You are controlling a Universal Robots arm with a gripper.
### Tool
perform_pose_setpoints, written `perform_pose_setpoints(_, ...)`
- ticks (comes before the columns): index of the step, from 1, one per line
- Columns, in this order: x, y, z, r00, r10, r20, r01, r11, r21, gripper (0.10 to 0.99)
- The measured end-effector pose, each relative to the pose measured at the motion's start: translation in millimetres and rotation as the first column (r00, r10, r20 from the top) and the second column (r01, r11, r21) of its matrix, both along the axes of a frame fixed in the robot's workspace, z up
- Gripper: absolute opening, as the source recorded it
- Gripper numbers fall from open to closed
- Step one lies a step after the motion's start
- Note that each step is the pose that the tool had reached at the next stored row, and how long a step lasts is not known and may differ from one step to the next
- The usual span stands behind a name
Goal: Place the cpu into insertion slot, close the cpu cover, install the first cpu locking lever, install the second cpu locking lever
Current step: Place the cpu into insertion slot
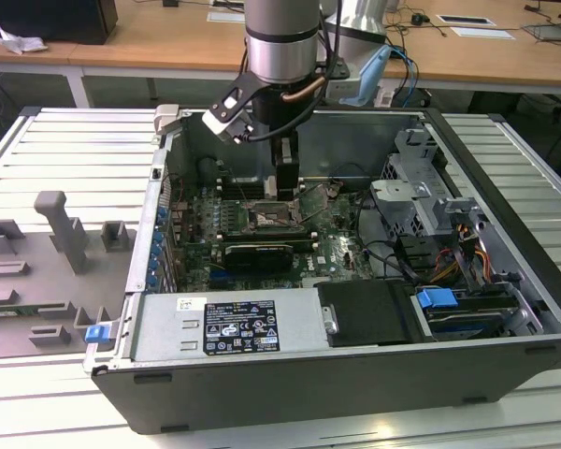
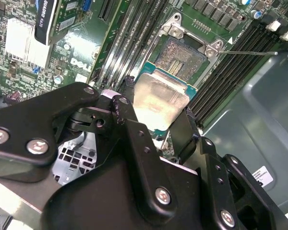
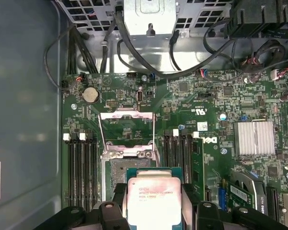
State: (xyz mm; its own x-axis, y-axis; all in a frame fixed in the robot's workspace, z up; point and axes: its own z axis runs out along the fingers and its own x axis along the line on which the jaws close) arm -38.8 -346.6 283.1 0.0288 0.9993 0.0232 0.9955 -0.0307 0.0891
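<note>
Gripper (image 2: 157,106) clenched on cpu (image 3: 153,203) inside case (image 1: 505,281), poised just above slot (image 3: 117,171), toward 12 o'clock of it in the exterior view. Not yet seated. Cover (image 3: 127,115) standing open, lever (image 2: 252,52) free; seemingly all four steps left.

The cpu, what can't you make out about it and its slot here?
- cpu: its underside faces away in both wrist views, and one edge is cut off by the first wrist view's frame.
- insertion slot: partly covered by the cpu in the first wrist view.
- Gap between cpu and slot: too small to judge in the exterior view, under the gripper.
</note>
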Motion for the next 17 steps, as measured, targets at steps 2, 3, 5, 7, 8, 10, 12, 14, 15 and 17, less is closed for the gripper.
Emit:
perform_pose_setpoints(2,0.0,0.0,-1.1,1.0,0.0,-0.0001,0.0,1.0,0.0,0.537)
perform_pose_setpoints(3,0.0,0.0,-1.7,1.0,0.0,0.0,0.0,1.0,0.0,0.537)
perform_pose_setpoints(5,-0.1,0.0,-2.7,1.0,0.0,0.0,0.0,1.0,0.0,0.537)
perform_pose_setpoints(7,-0.1,0.0,-4.3,1.0,0.0,0.0,0.0,1.0,0.0,0.537)
perform_pose_setpoints(8,-0.1,0.0,-4.9,1.0,0.0,-0.0001,0.0,1.0,0.0,0.537)
perform_pose_setpoints(10,-0.1,0.0,-5.8,1.0,0.0,0.0,0.0,1.0,0.0,0.537)
perform_pose_setpoints(12,-0.2,0.0,-6.5,1.0,0.0,-0.0001,0.0,1.0,0.0,0.537)
perform_pose_setpoints(14,-0.1,0.0,-7.2,1.0,0.0,-0.0001,0.0,1.0,0.0,0.537)
perform_pose_setpoints(15,-0.1,0.0,-7.5,1.0,0.0,-0.0001,0.0,1.0,0.0,0.537)
perform_pose_setpoints(17,-0.1,0.0,-8.7,1.0,0.0,0.0,0.0,1.0,0.0,0.537)
